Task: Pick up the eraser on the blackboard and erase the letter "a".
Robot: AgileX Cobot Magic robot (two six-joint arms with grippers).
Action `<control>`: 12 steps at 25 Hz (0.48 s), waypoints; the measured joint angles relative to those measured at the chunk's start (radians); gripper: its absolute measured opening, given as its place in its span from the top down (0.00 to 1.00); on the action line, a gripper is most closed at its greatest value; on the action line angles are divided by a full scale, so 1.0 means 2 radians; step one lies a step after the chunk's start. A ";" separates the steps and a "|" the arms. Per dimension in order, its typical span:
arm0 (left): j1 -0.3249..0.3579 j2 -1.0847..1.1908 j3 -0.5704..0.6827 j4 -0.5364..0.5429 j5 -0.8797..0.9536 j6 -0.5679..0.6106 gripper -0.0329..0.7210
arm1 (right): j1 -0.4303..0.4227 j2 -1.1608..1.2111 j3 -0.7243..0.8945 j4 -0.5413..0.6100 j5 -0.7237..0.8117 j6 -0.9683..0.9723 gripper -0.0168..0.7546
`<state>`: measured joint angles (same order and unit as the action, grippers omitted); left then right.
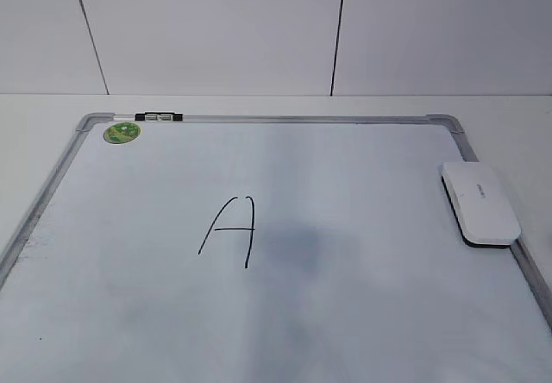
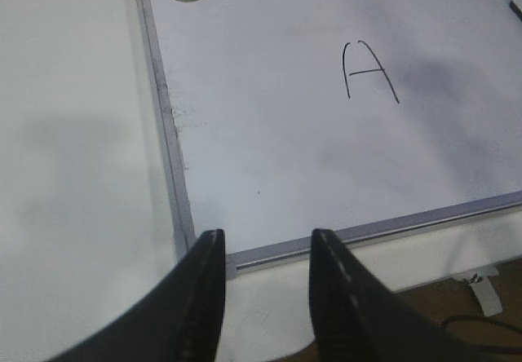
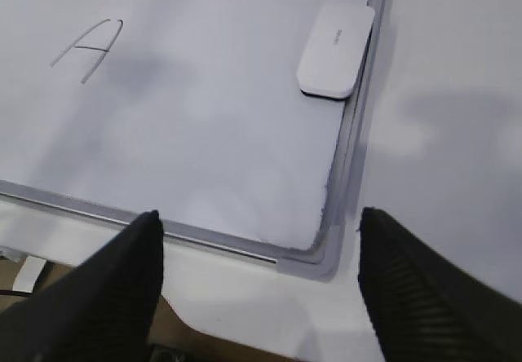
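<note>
The blackboard point(image 1: 362, 331), a white dry-erase board with a silver-grey frame, lies flat on a white table point(image 1: 517, 111). The eraser point(image 1: 480, 202), a white rounded block with a dark underside, rests on the board surface at the right side, just beside the right frame rail and toward the far right corner; nothing is holding it. A capital "A" point(image 1: 231, 230) in thin black marker is written near the middle of the board, slightly left of centre. Just to the right of it there is a faint grey smudge point(image 1: 293, 243), and no lowercase "a" can be seen on the board. A round green sticker point(image 1: 122, 132) sits in the far left corner, and a small black-and-clear clip point(image 1: 159, 117) is on the far frame rail next to it. The left gripper point(image 2: 265, 244) hangs above the near left corner of the board, its two dark fingers apart with nothing between them. The right gripper point(image 3: 259, 223) hangs above the near right corner, its fingers spread widely and also empty, well apart from the eraser.
</note>
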<state>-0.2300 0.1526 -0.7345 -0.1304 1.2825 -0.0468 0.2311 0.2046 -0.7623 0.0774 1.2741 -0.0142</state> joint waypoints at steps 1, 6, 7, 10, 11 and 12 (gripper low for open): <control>0.000 -0.007 0.009 0.000 0.000 0.001 0.60 | 0.000 -0.005 0.014 -0.004 0.000 -0.001 0.21; 0.000 -0.041 0.049 0.000 0.000 0.017 0.60 | 0.000 -0.033 0.076 -0.017 0.000 -0.002 0.21; 0.000 -0.046 0.055 0.000 0.000 0.021 0.60 | 0.000 -0.039 0.085 -0.020 0.000 -0.003 0.21; 0.000 -0.056 0.071 0.000 -0.007 0.030 0.60 | 0.000 -0.052 0.108 -0.027 -0.007 -0.003 0.21; 0.000 -0.057 0.075 0.000 -0.010 0.033 0.60 | 0.000 -0.055 0.111 -0.028 -0.012 -0.004 0.21; 0.000 -0.057 0.079 0.000 -0.013 0.035 0.60 | 0.000 -0.057 0.114 -0.031 -0.021 -0.005 0.21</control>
<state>-0.2300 0.0384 -0.5759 -0.1304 1.2565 0.0240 0.2311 0.0910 -0.5352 0.0156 1.2329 -0.0245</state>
